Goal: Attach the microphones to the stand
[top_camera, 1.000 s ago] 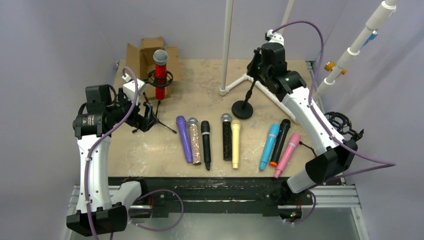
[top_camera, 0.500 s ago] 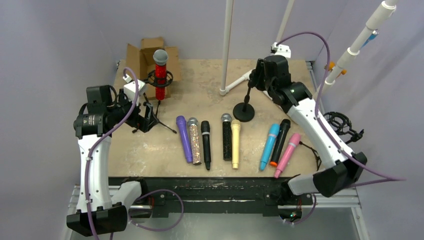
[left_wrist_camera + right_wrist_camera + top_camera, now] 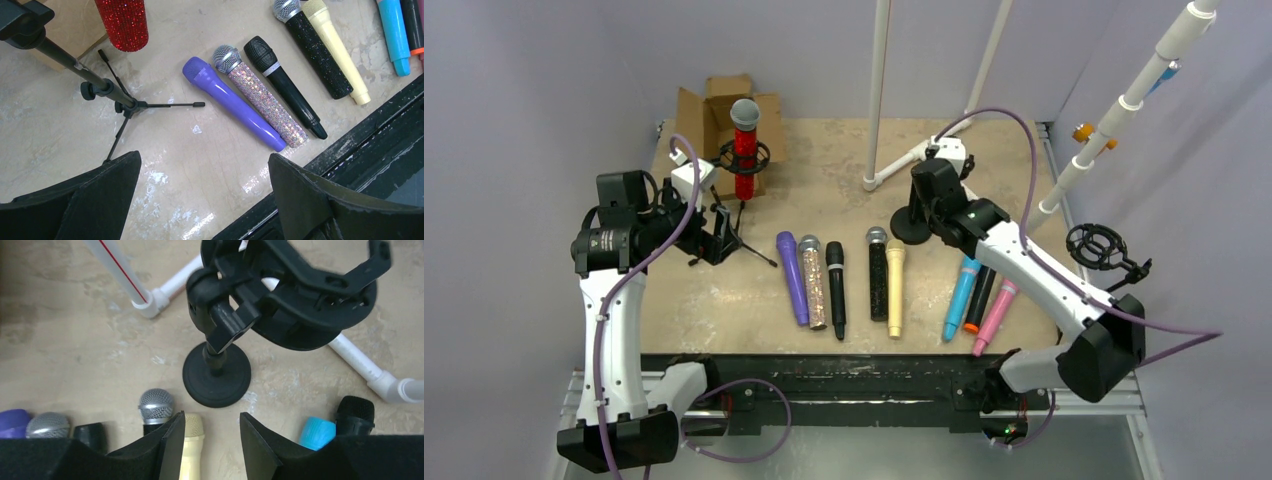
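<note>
Several microphones lie in a row on the table: purple (image 3: 792,278), silver glitter (image 3: 813,282), black (image 3: 836,288), black glitter (image 3: 878,273), cream (image 3: 895,286), light blue (image 3: 962,292), black with an orange end (image 3: 979,298) and pink (image 3: 997,315). A red glitter microphone (image 3: 744,148) stands upright in the shock mount of the tripod stand (image 3: 734,225). My right gripper (image 3: 212,422) hovers partly open with nothing between its fingers, just in front of the round-base stand (image 3: 216,381) and its black shock mount (image 3: 305,300); the cream head (image 3: 194,426) lies under its left finger. My left gripper (image 3: 205,162) is wide open over bare table beside the tripod (image 3: 125,107).
A cardboard box (image 3: 714,105) sits at the back left behind the tripod stand. White pipe legs (image 3: 145,302) rest on the table behind the round-base stand. A loose black shock mount (image 3: 1096,247) hangs off the table's right edge. A white pipe (image 3: 1124,100) slants at the far right.
My right arm has swung forward, from behind the round-base stand to over it and the row of microphones. The left arm has not moved.
</note>
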`<action>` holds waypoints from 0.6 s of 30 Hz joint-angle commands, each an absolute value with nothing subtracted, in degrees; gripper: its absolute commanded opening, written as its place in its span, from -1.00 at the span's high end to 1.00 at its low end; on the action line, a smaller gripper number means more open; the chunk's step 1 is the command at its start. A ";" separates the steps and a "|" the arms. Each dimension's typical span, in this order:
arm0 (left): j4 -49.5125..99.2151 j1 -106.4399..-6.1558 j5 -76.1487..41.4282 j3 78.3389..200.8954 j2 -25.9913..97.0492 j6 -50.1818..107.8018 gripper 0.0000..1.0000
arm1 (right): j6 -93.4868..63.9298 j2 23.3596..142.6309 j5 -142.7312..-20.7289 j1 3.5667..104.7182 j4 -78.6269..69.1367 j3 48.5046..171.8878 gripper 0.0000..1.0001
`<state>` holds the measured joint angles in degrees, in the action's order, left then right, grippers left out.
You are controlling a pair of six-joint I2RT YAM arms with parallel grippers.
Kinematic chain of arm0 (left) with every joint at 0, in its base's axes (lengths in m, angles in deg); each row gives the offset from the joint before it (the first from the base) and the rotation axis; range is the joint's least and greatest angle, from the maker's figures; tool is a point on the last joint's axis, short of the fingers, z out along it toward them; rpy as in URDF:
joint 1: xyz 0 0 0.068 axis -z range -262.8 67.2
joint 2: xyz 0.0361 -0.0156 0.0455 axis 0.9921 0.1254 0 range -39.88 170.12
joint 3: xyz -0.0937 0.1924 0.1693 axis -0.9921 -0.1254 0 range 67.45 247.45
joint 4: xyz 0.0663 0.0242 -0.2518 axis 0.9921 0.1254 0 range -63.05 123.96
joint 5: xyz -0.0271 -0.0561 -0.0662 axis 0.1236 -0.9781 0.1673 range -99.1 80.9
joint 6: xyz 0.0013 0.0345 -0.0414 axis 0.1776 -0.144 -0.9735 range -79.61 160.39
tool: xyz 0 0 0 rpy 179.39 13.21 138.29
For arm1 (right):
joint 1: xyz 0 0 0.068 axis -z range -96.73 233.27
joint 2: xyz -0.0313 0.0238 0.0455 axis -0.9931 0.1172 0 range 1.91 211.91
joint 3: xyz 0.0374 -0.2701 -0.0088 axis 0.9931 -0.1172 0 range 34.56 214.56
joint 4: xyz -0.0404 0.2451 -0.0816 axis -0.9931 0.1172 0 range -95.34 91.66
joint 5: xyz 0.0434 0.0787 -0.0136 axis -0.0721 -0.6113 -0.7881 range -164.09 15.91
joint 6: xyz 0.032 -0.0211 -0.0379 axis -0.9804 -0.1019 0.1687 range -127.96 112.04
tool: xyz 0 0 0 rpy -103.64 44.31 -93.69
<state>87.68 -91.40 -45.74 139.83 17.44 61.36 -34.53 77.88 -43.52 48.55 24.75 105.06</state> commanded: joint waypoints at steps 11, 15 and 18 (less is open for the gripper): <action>88.62 -91.48 -46.17 140.90 15.98 62.79 -1.00 | -24.29 88.46 -28.23 48.66 -4.24 97.55 0.03; 89.04 -91.48 -45.43 141.08 15.85 63.41 -1.00 | -20.28 90.97 -27.17 48.65 -11.37 95.93 0.08; 89.19 -91.40 -45.40 141.23 15.85 63.42 -1.00 | -18.56 92.63 -27.20 48.69 -14.52 95.52 0.33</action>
<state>89.11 -91.40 -45.46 139.83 16.57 62.45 -23.10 91.41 -30.21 48.55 -4.87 96.41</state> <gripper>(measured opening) 0.998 0.417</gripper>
